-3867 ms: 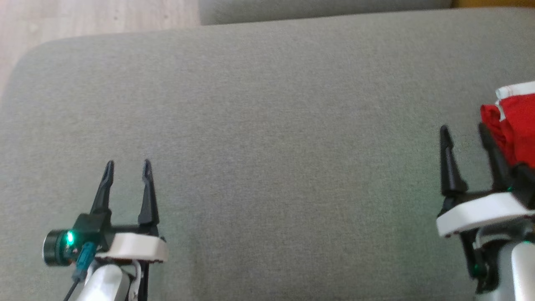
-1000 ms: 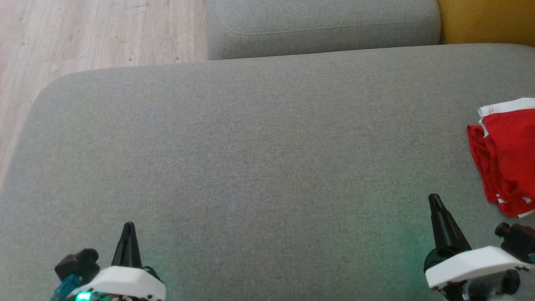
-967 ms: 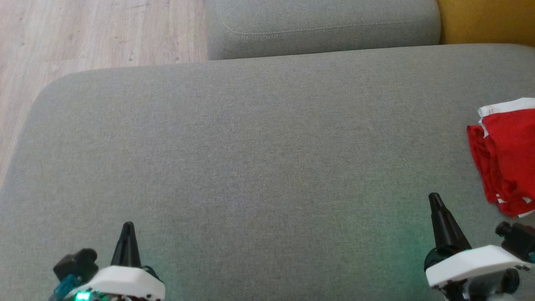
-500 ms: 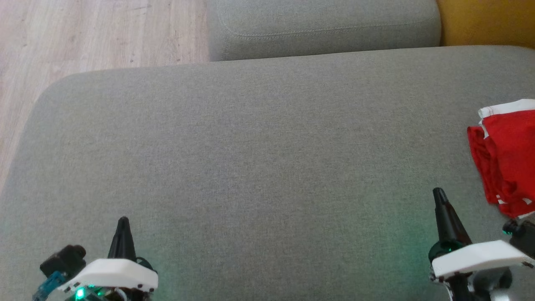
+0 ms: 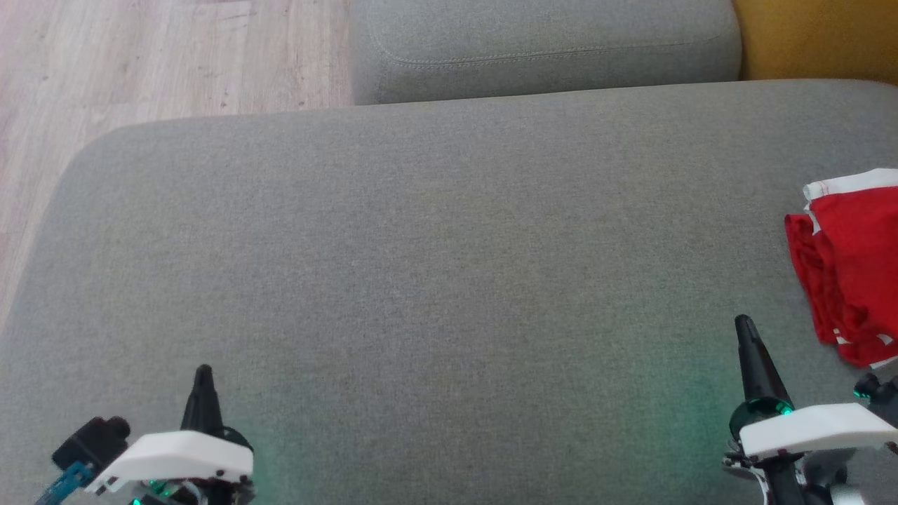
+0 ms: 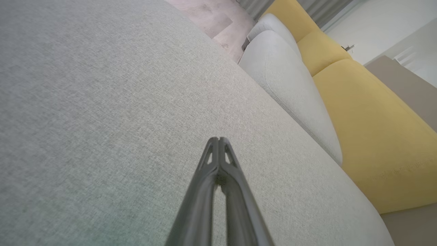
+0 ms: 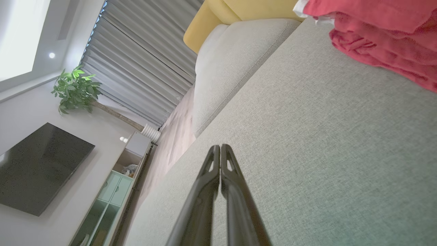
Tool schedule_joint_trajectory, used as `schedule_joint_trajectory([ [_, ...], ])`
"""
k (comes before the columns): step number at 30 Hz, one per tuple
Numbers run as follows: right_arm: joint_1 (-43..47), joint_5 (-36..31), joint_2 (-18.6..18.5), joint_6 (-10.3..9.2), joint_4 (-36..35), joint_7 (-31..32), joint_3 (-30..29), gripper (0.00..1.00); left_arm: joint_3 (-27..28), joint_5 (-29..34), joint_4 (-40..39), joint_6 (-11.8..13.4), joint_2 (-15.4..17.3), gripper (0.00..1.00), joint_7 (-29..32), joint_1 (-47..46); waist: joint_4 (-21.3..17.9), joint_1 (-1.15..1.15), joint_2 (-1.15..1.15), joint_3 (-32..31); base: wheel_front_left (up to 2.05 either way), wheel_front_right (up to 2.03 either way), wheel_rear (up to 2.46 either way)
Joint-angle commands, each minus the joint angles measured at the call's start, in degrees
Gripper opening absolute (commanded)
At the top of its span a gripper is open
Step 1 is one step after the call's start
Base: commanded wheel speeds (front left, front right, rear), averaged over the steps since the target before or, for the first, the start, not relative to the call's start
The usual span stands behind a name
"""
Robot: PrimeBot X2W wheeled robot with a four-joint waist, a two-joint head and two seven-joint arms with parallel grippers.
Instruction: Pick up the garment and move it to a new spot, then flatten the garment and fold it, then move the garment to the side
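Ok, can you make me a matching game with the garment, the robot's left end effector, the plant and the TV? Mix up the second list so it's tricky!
Things:
1. garment
2. left end effector
3. plant
4. TV

Descriptions:
A. green and leafy
B. black, with a dark screen
C. red with a white edge, lying on the grey cushion
D. shut, holding nothing

Right pairs: 1-C, 2-D, 3-A, 4-B.
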Motion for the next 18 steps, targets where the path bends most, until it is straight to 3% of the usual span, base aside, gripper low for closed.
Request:
schedule_joint_trajectory([
  [1, -3.4, 1.8, -1.4, -0.02, -1.4, -0.5, 0.1, 0.00, 2.3, -1.4, -1.5, -0.6, 0.3, 0.00, 0.2, -3.2, 0.0, 0.00, 0.00, 0.0, 0.00, 0.00, 0.00],
  [18, -5.5, 12.7, -1.5, -0.03, 1.3, -0.4, -0.6, 0.00, 6.0, -10.7, -1.2, -3.6, -1.6, 0.00, 2.2, -4.0, 0.2, 0.00, 0.00, -0.4, 0.00, 0.00, 0.00],
])
